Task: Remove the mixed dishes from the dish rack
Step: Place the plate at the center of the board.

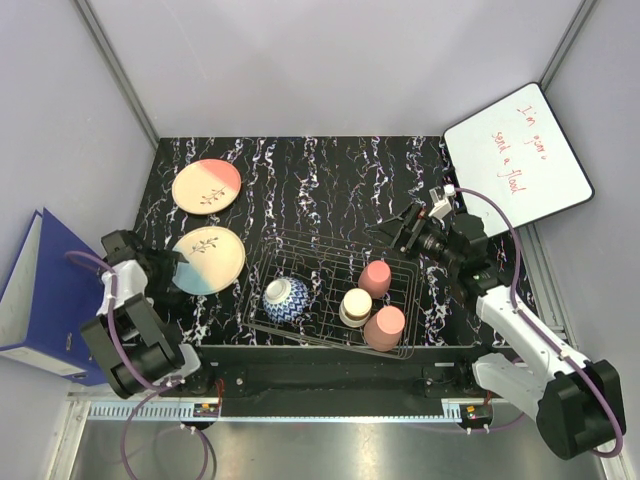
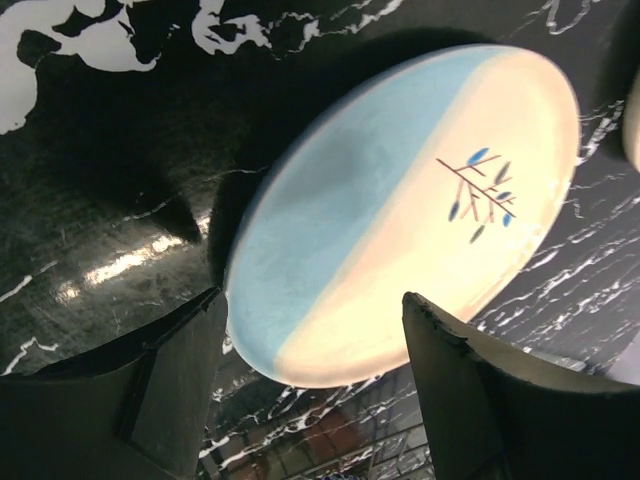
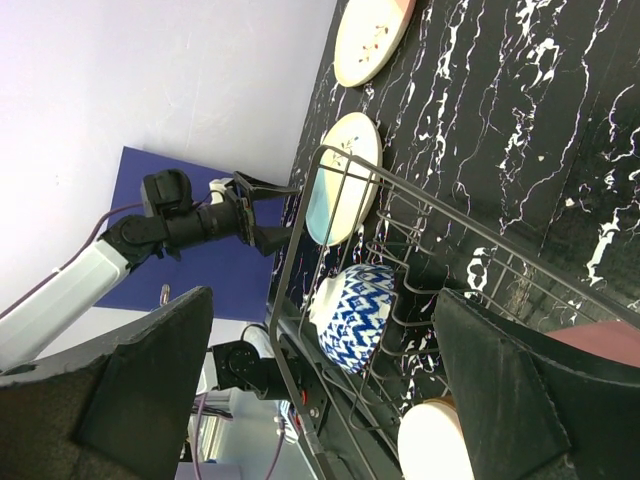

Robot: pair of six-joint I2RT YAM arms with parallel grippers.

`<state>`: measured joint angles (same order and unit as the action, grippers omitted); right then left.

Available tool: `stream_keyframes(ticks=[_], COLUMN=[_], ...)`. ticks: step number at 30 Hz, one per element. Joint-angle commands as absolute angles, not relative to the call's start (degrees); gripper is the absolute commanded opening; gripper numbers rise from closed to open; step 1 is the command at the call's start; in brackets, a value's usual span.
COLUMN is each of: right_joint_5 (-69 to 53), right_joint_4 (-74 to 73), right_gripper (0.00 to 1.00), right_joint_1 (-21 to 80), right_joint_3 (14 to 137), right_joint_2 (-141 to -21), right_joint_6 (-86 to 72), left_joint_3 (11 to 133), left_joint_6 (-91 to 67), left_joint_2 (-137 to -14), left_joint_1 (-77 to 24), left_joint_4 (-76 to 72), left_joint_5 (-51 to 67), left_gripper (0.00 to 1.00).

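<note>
Holding my left jaws spread wide, I have the near rim of the blue-and-cream plate (image 2: 400, 210) between them. That plate lies on the table (image 1: 330, 175), just left of the dish rack (image 1: 320, 270). My right jaws are spread wide too, with nothing in them, up over the rack's far right corner. Inside the rack sit the blue-and-white bowl (image 1: 285, 299), a cream cup (image 1: 356, 305) and two pink cups (image 1: 376, 278). The pink-and-cream plate (image 1: 206, 186) lies farther back.
</note>
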<state>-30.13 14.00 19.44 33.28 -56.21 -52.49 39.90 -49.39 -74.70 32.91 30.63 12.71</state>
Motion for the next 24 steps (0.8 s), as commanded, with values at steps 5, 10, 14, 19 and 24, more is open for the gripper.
stream_keyframes(ticks=[5, 10, 14, 19, 24], right_joint_5=[-31.73, -30.07, -24.10, -8.75, 2.53], right_joint_4=[17.76, 11.02, 0.46, -20.89, -37.22], right_gripper=[1.00, 1.00, 1.00, 0.99, 0.99], right_joint_1=[19.25, 19.25, 19.25, 19.34, 19.34], right_joint_3=[33.75, 37.26, 42.09, 50.00, 55.36], right_joint_2=[-57.22, -56.52, -54.15, -52.82, -53.17], right_joint_6=[-52.30, -48.35, -41.77, -35.52, -31.21], left_joint_3=[44.12, 47.28, 54.38, 64.49, 66.88], left_joint_6=[-51.41, -52.47, -50.99, -43.52, -34.47], left_joint_2=[-65.66, -59.43, -55.90, -56.07, -60.46], left_joint_1=[30.94, 26.38, 18.74, 7.13, 0.28], left_joint_4=[35.94, 37.18, 37.09, 37.35, 37.53], left_joint_5=[15.29, 15.82, 13.46, 4.93, 2.04], left_gripper=[0.78, 0.79, 0.79, 0.80, 0.82])
